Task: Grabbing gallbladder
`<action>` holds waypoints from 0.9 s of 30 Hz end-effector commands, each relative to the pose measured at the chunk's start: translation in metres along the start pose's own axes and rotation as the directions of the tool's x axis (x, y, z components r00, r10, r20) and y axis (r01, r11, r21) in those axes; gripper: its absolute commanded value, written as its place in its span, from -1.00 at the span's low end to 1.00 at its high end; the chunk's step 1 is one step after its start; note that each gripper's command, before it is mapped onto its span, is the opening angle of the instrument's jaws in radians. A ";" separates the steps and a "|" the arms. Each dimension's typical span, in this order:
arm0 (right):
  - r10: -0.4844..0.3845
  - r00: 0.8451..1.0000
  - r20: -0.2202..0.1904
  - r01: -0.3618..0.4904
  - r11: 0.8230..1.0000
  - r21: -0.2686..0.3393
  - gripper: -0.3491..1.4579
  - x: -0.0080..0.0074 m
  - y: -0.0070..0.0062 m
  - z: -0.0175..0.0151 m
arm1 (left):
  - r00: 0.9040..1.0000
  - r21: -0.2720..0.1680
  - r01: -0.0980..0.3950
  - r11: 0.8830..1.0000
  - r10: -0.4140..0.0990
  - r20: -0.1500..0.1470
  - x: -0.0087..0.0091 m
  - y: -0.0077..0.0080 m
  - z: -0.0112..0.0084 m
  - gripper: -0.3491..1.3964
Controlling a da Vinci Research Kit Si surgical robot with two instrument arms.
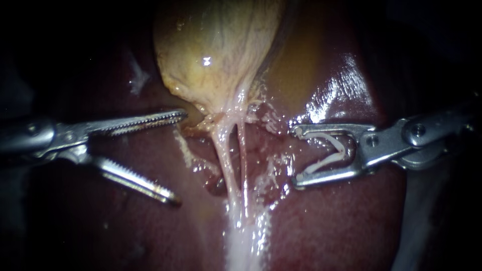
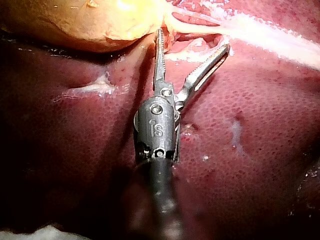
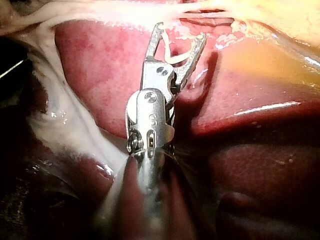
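The yellowish gallbladder [image 1: 216, 55] [image 2: 100, 25] lies on the dark red liver [image 1: 341, 221]. Two pale tubes [image 1: 224, 150] [image 1: 242, 160] run down from its neck. My left instrument [image 1: 178, 156] [image 2: 194, 40] has serrated jaws that stand open and hold nothing. Its upper jaw tip lies just beside the gallbladder's lower edge, and its lower jaw hangs over the liver. My right instrument [image 1: 296, 155] [image 3: 181, 31] sits to the right of the tubes, apart from them. Its jaws stand wide apart with a white clip [image 1: 331, 150] [image 3: 175, 57] seated between them, touching both.
White, stringy tissue [image 1: 243, 241] [image 3: 65, 125] continues below the tubes. Glistening liver [image 2: 240, 150] [image 3: 100, 65] surrounds both instruments. A yellow-stained patch of liver [image 1: 301, 60] lies right of the gallbladder.
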 end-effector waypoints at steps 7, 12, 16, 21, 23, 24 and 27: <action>0.006 1.000 0.000 -0.006 1.000 -0.001 -0.07 0.0000 0.0000 0.0001 | 1.000 0.004 0.013 1.000 -0.013 0.000 0.0011 -0.0004 0.0004 0.29; 0.006 1.000 0.000 -0.006 1.000 -0.001 -0.07 0.0001 0.0000 0.0002 | 1.000 0.011 0.028 1.000 -0.028 0.001 0.0017 -0.0007 0.0020 0.17; 0.006 1.000 0.000 -0.006 1.000 -0.001 -0.07 0.0001 0.0000 0.0002 | 0.999 0.014 0.041 0.999 -0.041 0.001 0.0018 -0.0012 0.0030 0.02; 0.006 1.000 0.000 -0.006 1.000 -0.001 -0.07 0.0001 0.0000 0.0002 | 0.999 0.020 0.041 0.999 -0.041 0.001 0.0014 -0.0021 0.0038 -0.08; 0.006 1.000 0.000 -0.006 1.000 -0.001 -0.07 0.0001 0.0000 0.0002 | 0.999 0.020 0.046 0.999 -0.046 0.001 0.0011 -0.0025 0.0040 -0.13; 0.006 1.000 0.000 -0.006 1.000 -0.001 -0.07 0.0001 0.0000 0.0002 | 0.999 0.023 0.046 0.999 -0.046 0.001 0.0009 -0.0028 0.0041 -0.15; 0.006 1.000 0.000 -0.006 1.000 -0.001 -0.07 0.0001 0.0000 0.0002 | 0.999 0.026 0.051 0.998 -0.051 0.001 0.0004 -0.0035 0.0041 -0.23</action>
